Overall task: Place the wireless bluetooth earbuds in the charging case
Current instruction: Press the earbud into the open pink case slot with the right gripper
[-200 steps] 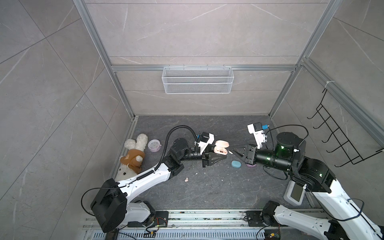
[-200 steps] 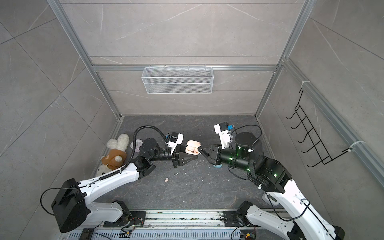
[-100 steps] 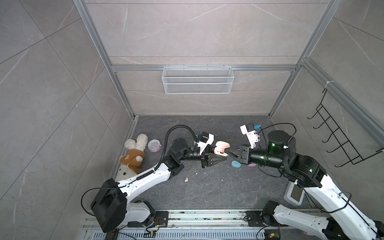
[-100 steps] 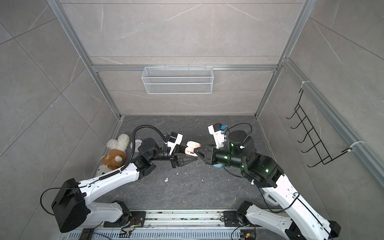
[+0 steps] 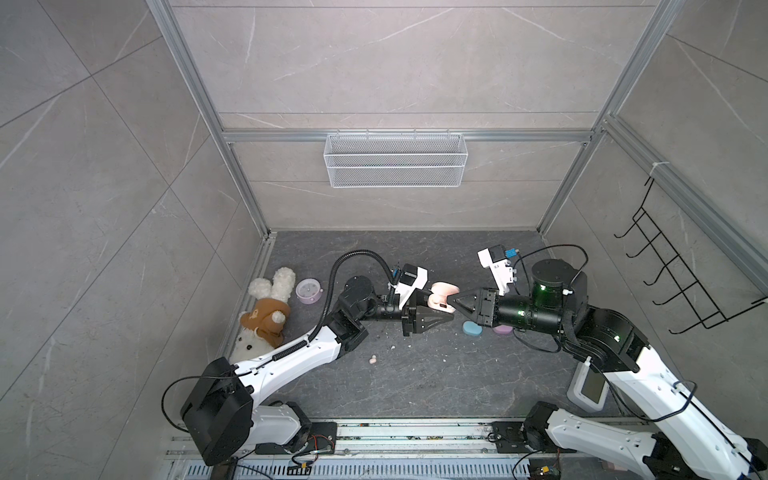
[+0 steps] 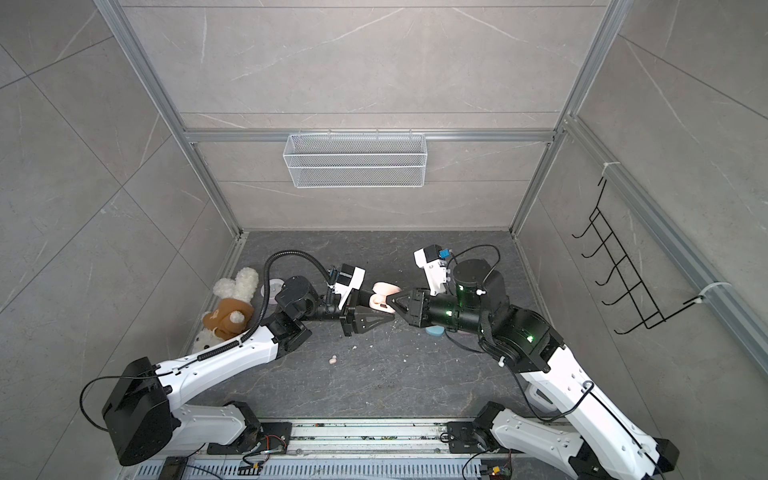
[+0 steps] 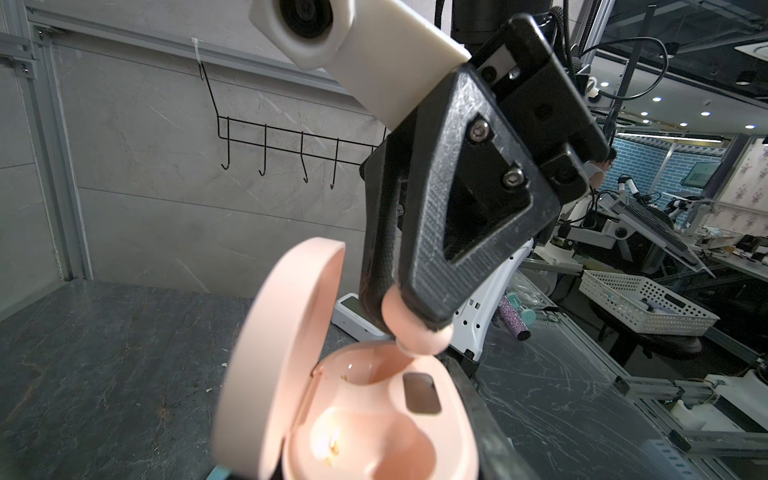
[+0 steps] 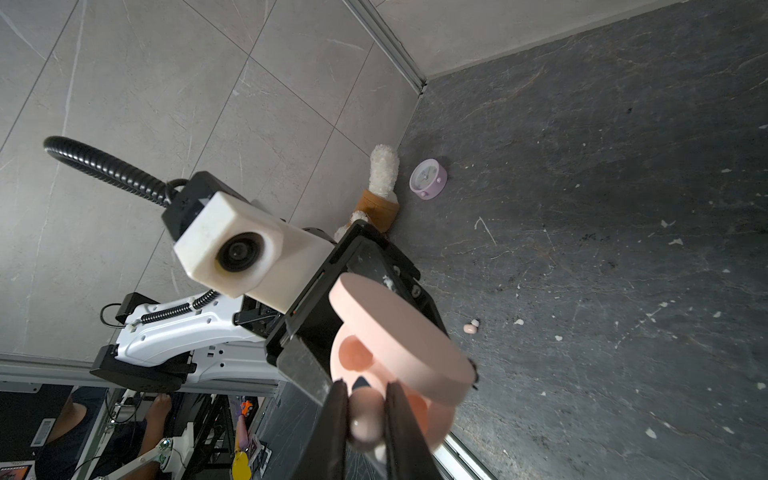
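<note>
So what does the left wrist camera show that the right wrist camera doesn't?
Only the left wrist view shows the black hook rack. Only the right wrist view shows the lilac clock, the plush toy and a loose pink earbud lying on the dark floor. Both show the right claw pinching a held pink earbud right at the case's opening, with the lid up.
</note>
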You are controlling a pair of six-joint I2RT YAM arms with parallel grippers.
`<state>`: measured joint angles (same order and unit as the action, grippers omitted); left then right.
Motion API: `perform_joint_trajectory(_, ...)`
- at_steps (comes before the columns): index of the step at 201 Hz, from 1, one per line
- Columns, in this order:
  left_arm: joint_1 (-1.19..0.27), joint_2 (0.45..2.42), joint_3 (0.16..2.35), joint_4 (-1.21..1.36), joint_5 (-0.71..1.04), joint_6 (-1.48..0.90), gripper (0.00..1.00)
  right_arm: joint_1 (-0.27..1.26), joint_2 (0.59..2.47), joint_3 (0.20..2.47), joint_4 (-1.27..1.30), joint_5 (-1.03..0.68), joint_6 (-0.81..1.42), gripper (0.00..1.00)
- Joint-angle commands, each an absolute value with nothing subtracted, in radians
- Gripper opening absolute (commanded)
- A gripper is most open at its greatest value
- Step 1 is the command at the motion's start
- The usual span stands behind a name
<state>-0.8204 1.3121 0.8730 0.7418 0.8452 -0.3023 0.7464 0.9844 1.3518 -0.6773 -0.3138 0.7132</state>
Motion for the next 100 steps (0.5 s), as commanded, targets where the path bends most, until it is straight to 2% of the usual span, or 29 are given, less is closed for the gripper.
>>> perform_joint_trajectory(1,-0.829,1.273,0.891,0.807,0.867,-0.3,0.22,0.745,0.991,1.356,-0.682,-0.292,0.704,0.18)
perform_joint_trajectory(100,-0.838,1.263,0.886,0.799,0.867,-0.285,0.22,0.744,1.0,1.362,-0.669,-0.309,0.721,0.18)
